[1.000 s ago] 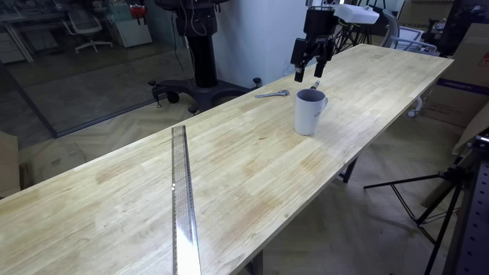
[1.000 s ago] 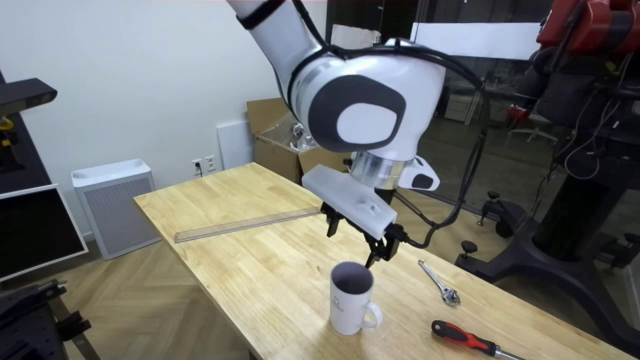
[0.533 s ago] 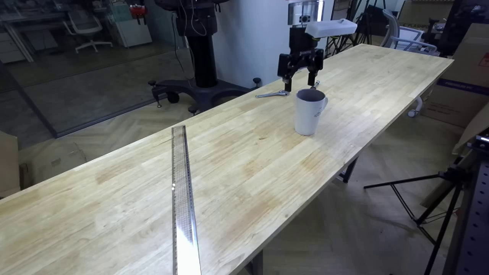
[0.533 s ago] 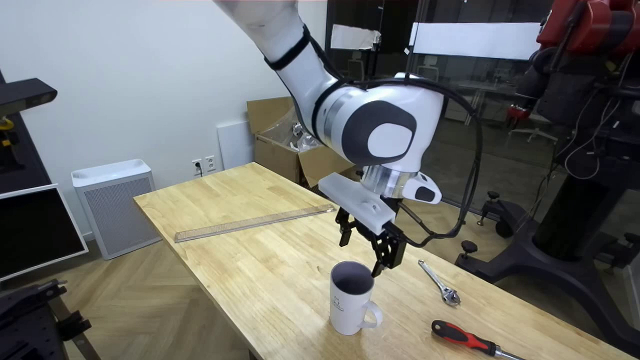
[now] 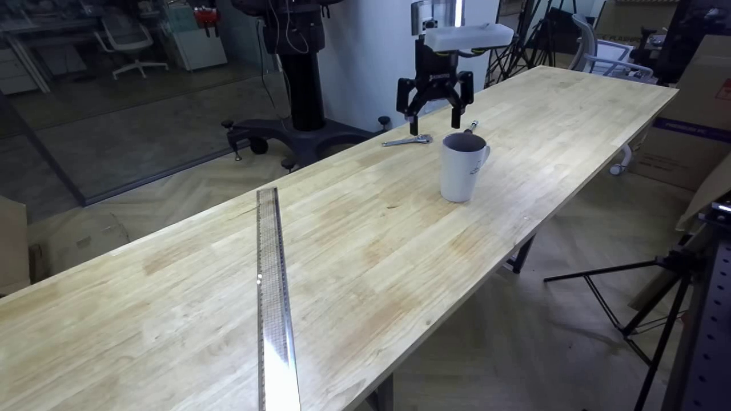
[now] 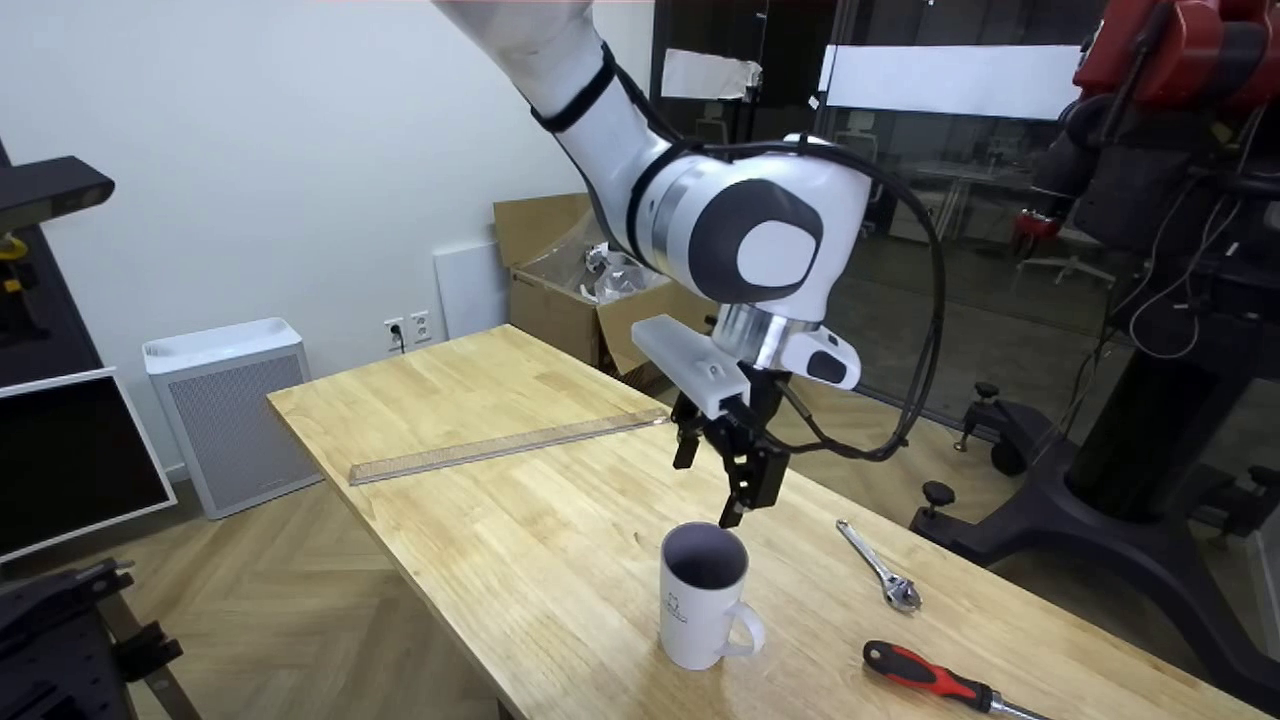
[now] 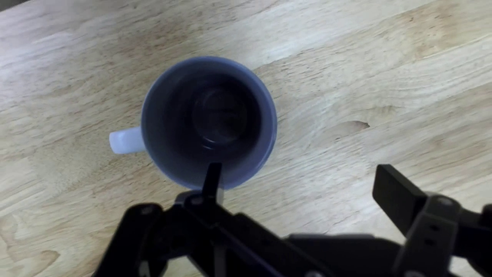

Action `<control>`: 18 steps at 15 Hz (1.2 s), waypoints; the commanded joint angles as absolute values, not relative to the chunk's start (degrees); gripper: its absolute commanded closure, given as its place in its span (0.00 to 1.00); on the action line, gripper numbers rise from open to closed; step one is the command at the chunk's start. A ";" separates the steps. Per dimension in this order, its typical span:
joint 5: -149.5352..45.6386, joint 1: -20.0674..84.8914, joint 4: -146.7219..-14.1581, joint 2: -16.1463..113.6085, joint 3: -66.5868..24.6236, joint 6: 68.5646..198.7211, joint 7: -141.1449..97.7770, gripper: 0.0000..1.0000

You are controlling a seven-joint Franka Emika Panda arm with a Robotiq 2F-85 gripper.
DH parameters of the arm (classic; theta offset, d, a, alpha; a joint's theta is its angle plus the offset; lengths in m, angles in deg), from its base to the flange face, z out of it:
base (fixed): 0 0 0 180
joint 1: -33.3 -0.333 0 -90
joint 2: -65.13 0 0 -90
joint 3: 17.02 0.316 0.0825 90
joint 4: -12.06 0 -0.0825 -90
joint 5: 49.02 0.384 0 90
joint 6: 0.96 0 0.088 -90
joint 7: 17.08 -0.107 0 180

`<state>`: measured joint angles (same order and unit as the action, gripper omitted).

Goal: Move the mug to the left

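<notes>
The pale bluish-white mug (image 5: 457,177) stands upright on the wooden table, and it also shows in an exterior view (image 6: 690,625) with its handle. In the wrist view I look down into the mug's dark inside (image 7: 173,111), with the handle pointing left. My gripper (image 5: 435,122) is open and empty, above the table and higher than the mug's rim. It also shows in an exterior view (image 6: 709,487), beyond the mug. In the wrist view the gripper (image 7: 300,173) has its left finger overlapping the mug's near rim and its right finger over bare wood. The fingers do not straddle the mug.
A long clear ruler (image 5: 271,274) lies across the table (image 5: 365,285). An adjustable wrench (image 6: 880,568) and a red-black screwdriver (image 6: 935,680) lie near the mug. The table's long edges run close on both sides. A cardboard box (image 6: 555,315) stands beyond the table's end.
My gripper came down and moved sideways, then rose slightly in the last half second. The wrist has turned, so the fingers face differently. The mug has not moved.
</notes>
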<state>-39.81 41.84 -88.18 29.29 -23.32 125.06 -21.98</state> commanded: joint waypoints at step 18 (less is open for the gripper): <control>-29.78 43.46 -94.98 31.34 -24.42 124.81 -33.84 0.25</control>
